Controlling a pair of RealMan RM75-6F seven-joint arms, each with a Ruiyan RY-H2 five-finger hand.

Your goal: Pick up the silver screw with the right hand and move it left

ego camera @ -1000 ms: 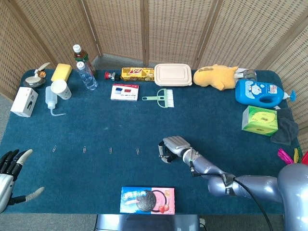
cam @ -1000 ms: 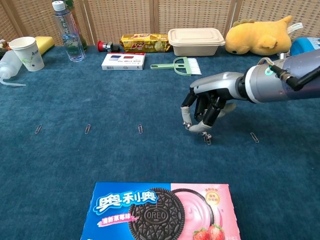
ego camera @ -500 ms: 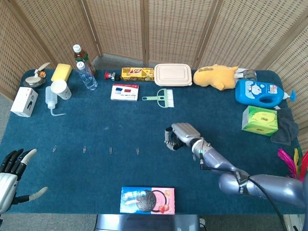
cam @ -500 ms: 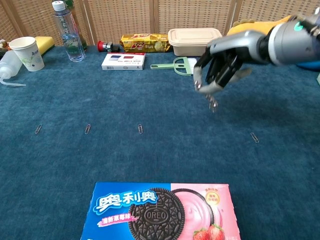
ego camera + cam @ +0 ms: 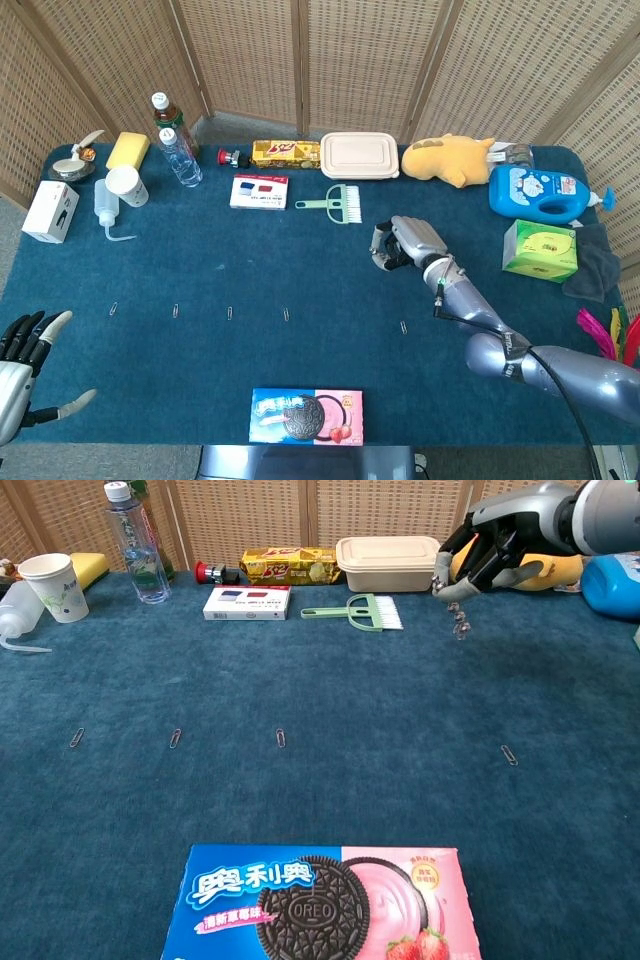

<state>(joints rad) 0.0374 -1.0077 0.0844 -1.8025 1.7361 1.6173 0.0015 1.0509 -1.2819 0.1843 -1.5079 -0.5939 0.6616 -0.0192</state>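
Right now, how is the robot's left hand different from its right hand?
The right hand is lifted above the table and pinches the screw, which dangles below it; the left hand holds nothing. The right hand's fingers are curled in; the left hand's are spread, down by the table's near left corner.

head cam overhead, chest cam low, nearer

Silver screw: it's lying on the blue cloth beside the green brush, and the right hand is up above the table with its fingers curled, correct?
Not quite. The silver screw is not on the cloth; it hangs from the fingers of the right hand, clear of the table, as the chest view shows. The hand is indeed raised with its fingers curled, to the right of the green brush.
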